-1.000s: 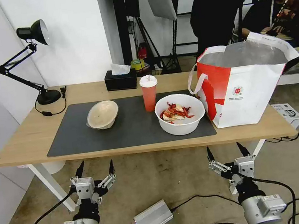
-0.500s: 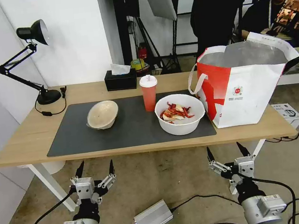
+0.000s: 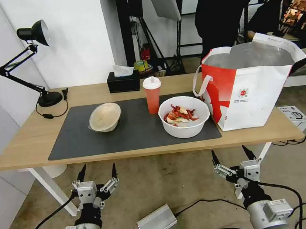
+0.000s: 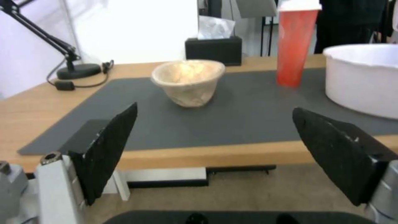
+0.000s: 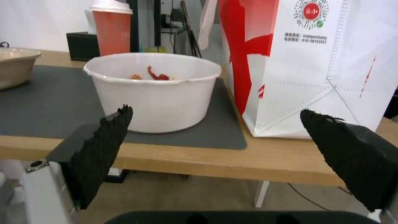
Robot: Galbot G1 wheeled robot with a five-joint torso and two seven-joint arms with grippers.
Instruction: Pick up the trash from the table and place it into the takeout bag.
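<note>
On the table (image 3: 26, 145), a dark grey mat (image 3: 140, 131) carries the trash: a beige bowl (image 3: 104, 117) (image 4: 188, 81) at its left, a red white-lidded cup (image 3: 152, 94) (image 4: 295, 43) in the middle, and a wide white bowl with red chili scraps (image 3: 184, 116) (image 5: 154, 90) at its right. The takeout bag (image 3: 250, 87) (image 5: 315, 62) stands open at the table's right end. Both grippers are higher than the table top and in front of the table's near edge. My left gripper (image 3: 97, 172) (image 4: 213, 137) is open, facing the beige bowl. My right gripper (image 3: 231, 155) (image 5: 215, 140) is open, facing the white bowl and bag.
A black tissue box (image 3: 123, 81) sits at the table's back edge. A black desk lamp (image 3: 37, 62) stands at the back left. A silver box (image 3: 157, 222) and cables lie on the floor between my arms. A small carton (image 3: 295, 113) lies right of the table.
</note>
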